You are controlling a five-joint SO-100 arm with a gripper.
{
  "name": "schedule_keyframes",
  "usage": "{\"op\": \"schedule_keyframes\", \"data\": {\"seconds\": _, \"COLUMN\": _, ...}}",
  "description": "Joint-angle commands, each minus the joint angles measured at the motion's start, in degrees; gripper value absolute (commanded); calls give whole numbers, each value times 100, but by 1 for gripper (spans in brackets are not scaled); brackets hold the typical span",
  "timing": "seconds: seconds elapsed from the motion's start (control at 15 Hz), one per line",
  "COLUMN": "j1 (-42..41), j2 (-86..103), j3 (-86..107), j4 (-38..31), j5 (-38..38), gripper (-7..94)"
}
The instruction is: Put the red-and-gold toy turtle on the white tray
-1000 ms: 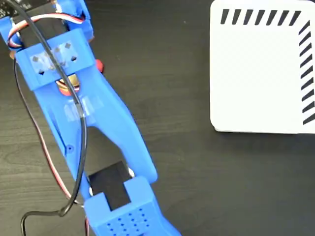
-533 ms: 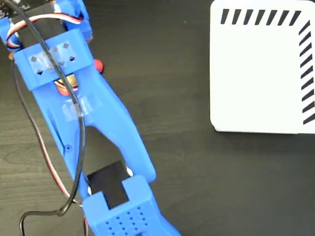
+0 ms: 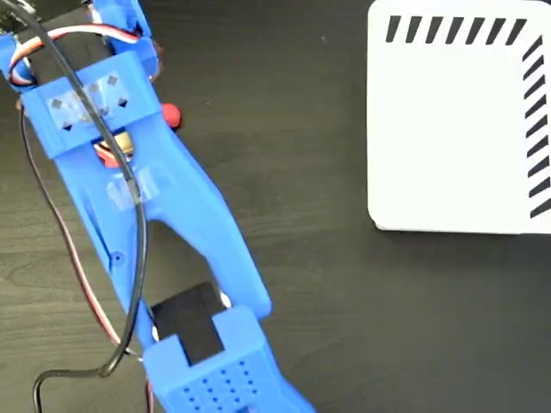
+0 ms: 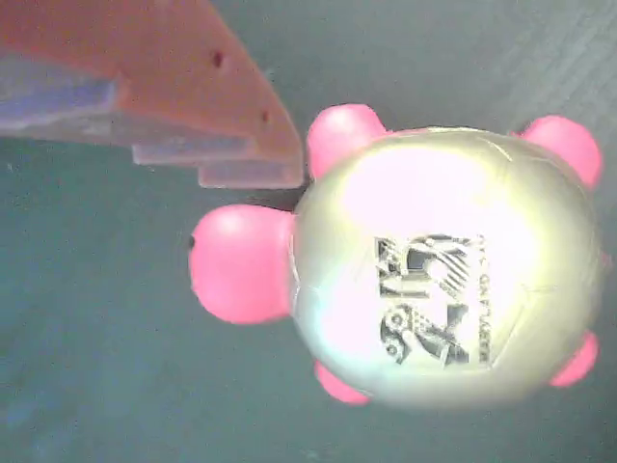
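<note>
**Turtle under the pincer, tray far off**

Turtle point(image 4: 443, 265) sits on the dark table point(image 3: 293, 284), just below and right of the one finger point(image 4: 193, 106) showing in the wrist view, head toward the left. Whether the gripper point(image 3: 129, 142) is spread or pressed together I cannot tell. In the fixed view the blue arm point(image 3: 172, 232) hides most of the turtle; the white tray point(image 3: 448, 129) lies well apart to the right, nothing between.

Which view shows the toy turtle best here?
The wrist view: the red-and-gold toy turtle fills it, shell print, head and legs clear. The fixed view shows only red and gold slivers beside the blue arm.
</note>
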Motion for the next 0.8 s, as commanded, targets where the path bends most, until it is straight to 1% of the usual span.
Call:
{"op": "schedule_keyframes", "data": {"seconds": 0.0, "j1": -132, "j2": 264, "j3": 62, "j4": -26, "j5": 44, "gripper": 51}}
{"op": "schedule_keyframes", "data": {"seconds": 0.07, "j1": -141, "j2": 246, "j3": 211, "j4": -53, "j5": 18, "gripper": 51}}
{"op": "schedule_keyframes", "data": {"seconds": 0.2, "j1": -141, "j2": 264, "j3": 536, "j4": -272, "j5": -105, "gripper": 56}}
{"op": "schedule_keyframes", "data": {"seconds": 0.4, "j1": -35, "j2": 272, "j3": 633, "j4": -431, "j5": -255, "gripper": 56}}
{"op": "schedule_keyframes", "data": {"seconds": 0.6, "j1": 9, "j2": 237, "j3": 686, "j4": -510, "j5": -149, "gripper": 56}}
{"op": "schedule_keyframes", "data": {"seconds": 0.73, "j1": -44, "j2": 167, "j3": 756, "j4": -686, "j5": -114, "gripper": 56}}
